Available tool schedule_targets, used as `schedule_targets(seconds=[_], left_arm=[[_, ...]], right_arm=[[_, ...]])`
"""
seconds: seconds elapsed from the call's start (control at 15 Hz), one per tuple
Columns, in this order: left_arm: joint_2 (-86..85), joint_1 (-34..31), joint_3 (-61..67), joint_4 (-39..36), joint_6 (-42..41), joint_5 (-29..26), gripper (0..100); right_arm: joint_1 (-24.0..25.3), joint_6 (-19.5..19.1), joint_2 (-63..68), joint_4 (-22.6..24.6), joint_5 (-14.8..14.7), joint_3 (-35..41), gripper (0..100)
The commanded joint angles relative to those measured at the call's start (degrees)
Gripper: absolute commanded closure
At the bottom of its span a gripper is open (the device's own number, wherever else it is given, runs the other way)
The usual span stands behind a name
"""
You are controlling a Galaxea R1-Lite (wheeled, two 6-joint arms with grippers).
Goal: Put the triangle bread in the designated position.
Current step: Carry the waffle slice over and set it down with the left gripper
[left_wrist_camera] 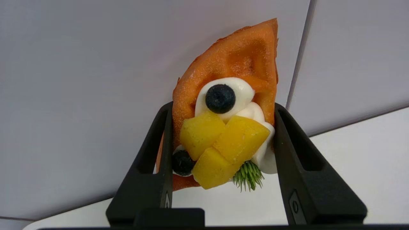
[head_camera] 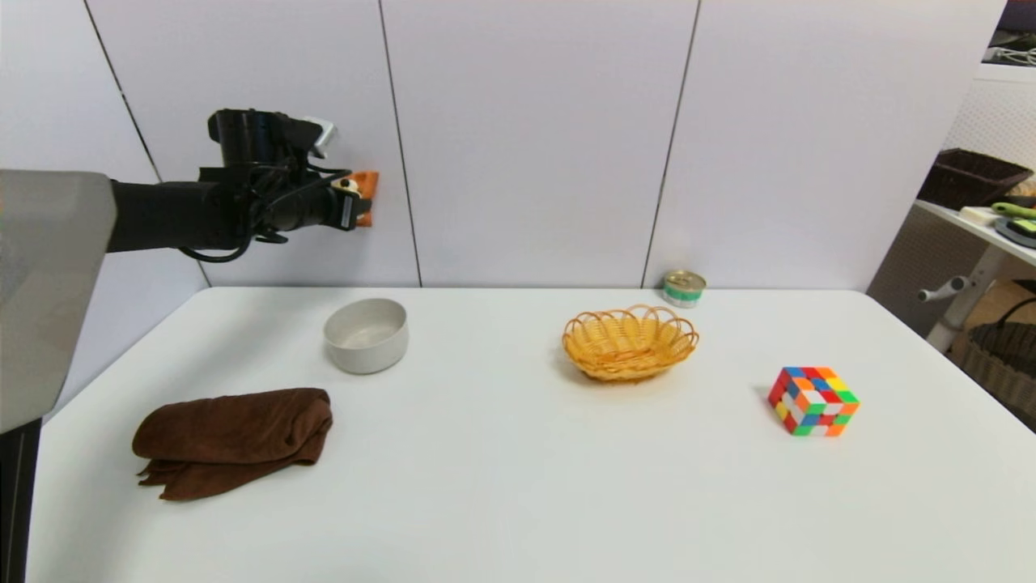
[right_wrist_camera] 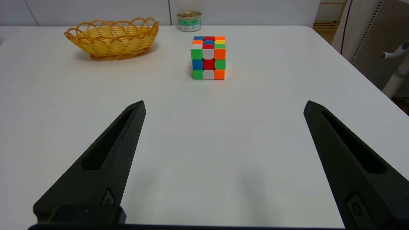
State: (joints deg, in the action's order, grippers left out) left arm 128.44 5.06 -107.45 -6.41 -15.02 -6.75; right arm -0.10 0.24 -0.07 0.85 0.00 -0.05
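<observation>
Orange-brown and crusted like a waffle, the triangle bread point(left_wrist_camera: 238, 60) sits clamped between the two fingers point(left_wrist_camera: 153, 172) of my left tool point(head_camera: 356, 198), high in the air over the far left part of the tabletop point(head_camera: 502, 486), close to the back wall. My left wrist view shows the grip plainly: the fingers are closed in against the wedge's two sides, its cream, yellow fruit pieces, dark berries and green sprig facing my camera, its point sticking out beyond the fingertips. Nothing supports it but my squeeze.

I judge this to be the carrying step: the pick is done and the placing is yet to come. Below and somewhat to the right of the load stands a grey-white bowl point(head_camera: 366, 334); farther right is the woven yellow basket point(head_camera: 630, 342), with a small tin point(head_camera: 685, 288) behind it, a colour cube point(head_camera: 813, 401) well off to the right, and a brown cloth point(head_camera: 235, 439) near my left side. Which spot is the designated one I cannot tell from here.

My next move calls for travelling above the chosen spot, lowering until the wedge is nearly resting, then easing the fingers apart so the topping stays upward.

My right tool point(right_wrist_camera: 223, 105) is idle, low over the bare tabletop before the cube, fingers spread wide and holding nothing.
</observation>
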Motion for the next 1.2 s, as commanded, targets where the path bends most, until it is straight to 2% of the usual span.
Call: schedule_targets(seconds=[0.07,0.8,0.87,1.2], left_arm=[[3.13,0.48,-0.13,0.26,-0.1,-0.1,100],[5.59,1.36,0.31,4.3,-0.1,-0.19,100],[5.68,1.71,0.4,4.57,-0.01,-0.19,0],[6.65,2.41,0.4,4.92,-0.01,-0.89,0]], right_arm=[[0.01,0.02,0.07,0.03,0.0,0.05,0],[0.01,0.02,0.07,0.03,0.0,-0.04,0],[0.01,0.02,0.07,0.03,0.0,0.05,0],[0.01,0.02,0.07,0.03,0.0,-0.04,0]])
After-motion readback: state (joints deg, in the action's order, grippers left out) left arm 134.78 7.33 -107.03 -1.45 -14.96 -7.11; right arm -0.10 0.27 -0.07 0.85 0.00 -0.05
